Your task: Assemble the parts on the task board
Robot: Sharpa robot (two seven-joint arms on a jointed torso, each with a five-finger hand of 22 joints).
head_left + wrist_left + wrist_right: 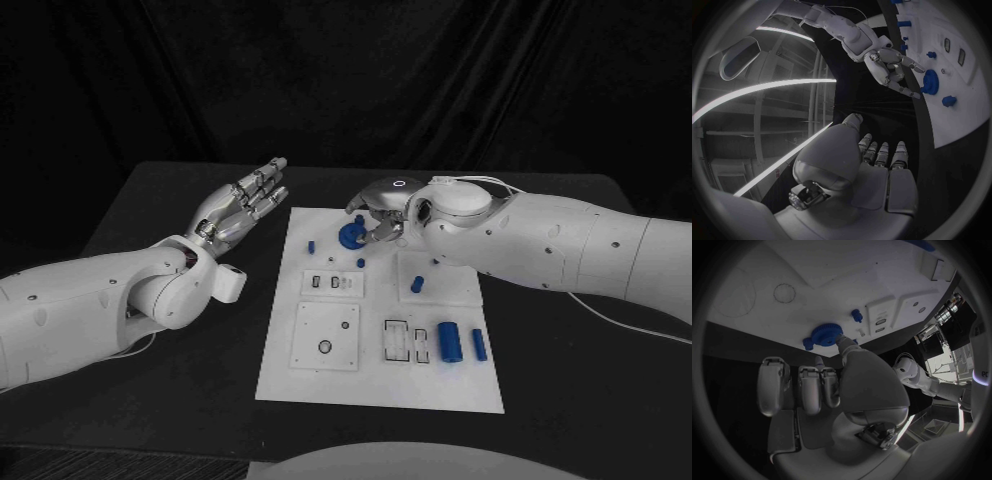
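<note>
The task board (382,390) lies in the middle of the black table (577,400), long axis running near to far, with bare table on both sides and along its near edge.

The right hand (387,212) is over the board's far edge. A blue gear (351,235) sits on the board just inside that edge, and a fingertip (844,341) of the right hand touches its toothed rim; another finger reaches past its far side and the rest are curled. The hand is opening, not pinching the gear. The right forearm crosses above the board's far right corner, so room there is tight.

The left hand (242,208) is raised over bare table left of the board's far corner, fingers straight and close together, holding nothing, well apart from every part.

In the head view, a small blue peg (312,245) stands left of the gear and another peg (361,263) nearer than it. A short blue cylinder (417,284) lies right of centre. Two larger blue cylinders (449,341) lie side by side near the right edge, beside a pair of rectangular slots (397,340). A square plate with an oval hole (326,336) sits on the near left.

The right wrist view shows the fingertip contact on the gear rim, which the head view shows too. The left wrist view shows the right hand (892,67) from the side, fingers reaching down to the gear (929,81).
</note>
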